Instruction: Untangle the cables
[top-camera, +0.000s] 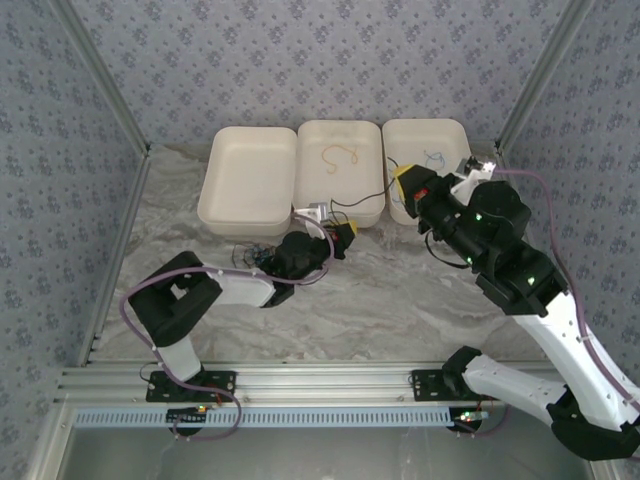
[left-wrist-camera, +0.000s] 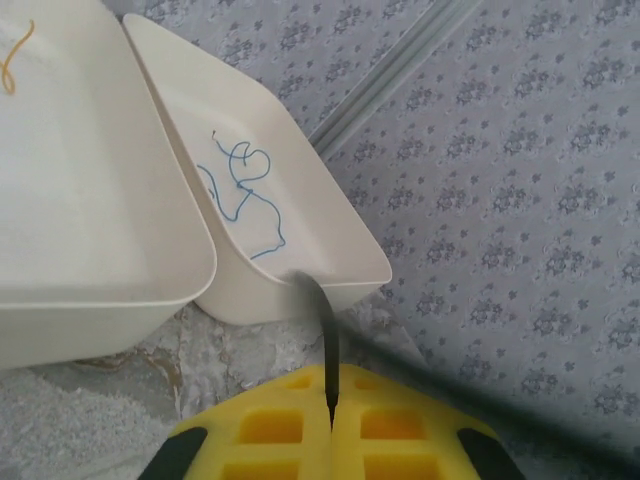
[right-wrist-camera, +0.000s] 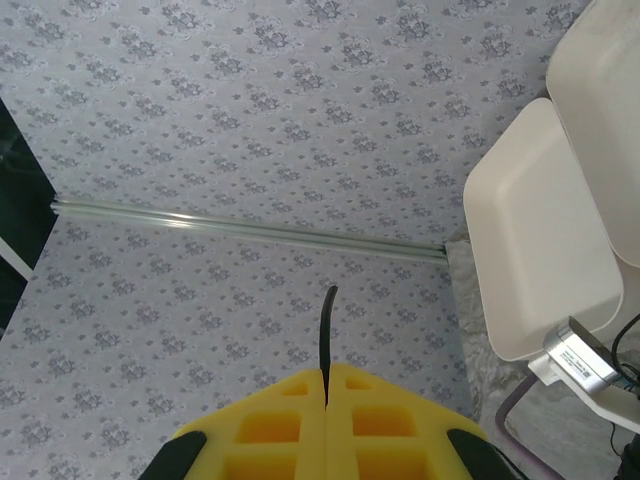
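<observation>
Bottom centre of the left wrist view, the left gripper (left-wrist-camera: 331, 385) is pinched shut on a black cable (left-wrist-camera: 328, 320). Beyond it a blue cable (left-wrist-camera: 247, 188) lies in a white tray (left-wrist-camera: 310, 190). The right gripper (right-wrist-camera: 326, 375) likewise clamps a black strand (right-wrist-camera: 326, 325). The top view adds a dark tangle (top-camera: 252, 252) on the marble table (top-camera: 400, 300) at centre-left, and an orange cable (top-camera: 340, 152) in the middle tray (top-camera: 340, 124).

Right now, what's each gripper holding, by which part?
The left gripper and right gripper each pinch black cable near an end, a short tip sticking out.
</observation>
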